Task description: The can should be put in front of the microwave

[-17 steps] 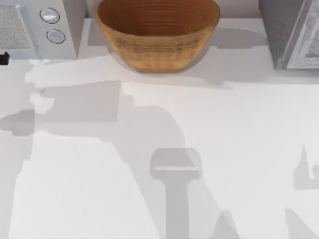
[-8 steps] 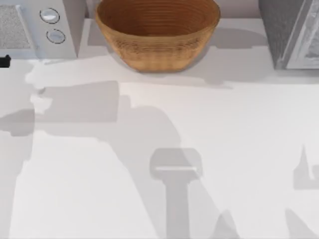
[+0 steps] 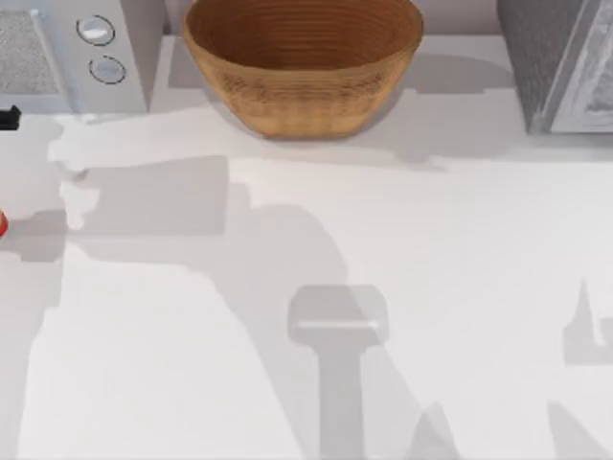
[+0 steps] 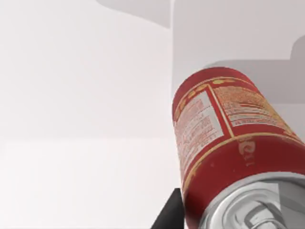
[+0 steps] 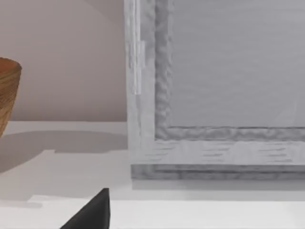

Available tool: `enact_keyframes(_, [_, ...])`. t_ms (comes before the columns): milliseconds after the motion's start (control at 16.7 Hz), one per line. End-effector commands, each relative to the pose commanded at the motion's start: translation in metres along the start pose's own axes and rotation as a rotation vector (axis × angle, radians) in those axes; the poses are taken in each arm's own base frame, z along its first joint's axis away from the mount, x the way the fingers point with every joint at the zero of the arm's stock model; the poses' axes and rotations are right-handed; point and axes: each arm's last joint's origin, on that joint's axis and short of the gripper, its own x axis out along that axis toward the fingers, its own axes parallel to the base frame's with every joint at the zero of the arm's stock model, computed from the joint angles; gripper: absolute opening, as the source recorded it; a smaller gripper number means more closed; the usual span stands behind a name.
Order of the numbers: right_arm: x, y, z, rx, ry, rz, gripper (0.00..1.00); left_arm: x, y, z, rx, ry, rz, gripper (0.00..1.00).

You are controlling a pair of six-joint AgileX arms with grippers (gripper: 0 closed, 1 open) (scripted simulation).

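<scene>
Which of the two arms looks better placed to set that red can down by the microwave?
Probably the left. The can sits right under its wrist camera, at the table's left edge, near the microwave. The right arm faces the darker appliance.

Left arm: a small black part [image 3: 8,118] of it shows at the far left edge in the top view. Left gripper: one dark finger [image 4: 167,214] is visible in the left wrist view, pressed against the side of the can [image 4: 228,152]; grip state not readable. Right gripper: one dark fingertip [image 5: 93,212] appears low in the right wrist view, above the counter [image 5: 62,167].
</scene>
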Motion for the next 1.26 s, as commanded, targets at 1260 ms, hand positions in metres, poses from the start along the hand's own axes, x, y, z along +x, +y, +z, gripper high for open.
enact_keyframes(1260, [0.000,0.000,0.000,0.000,0.000,0.000,1.00,-0.040,0.000,0.000,0.001,0.000,0.000,1.00])
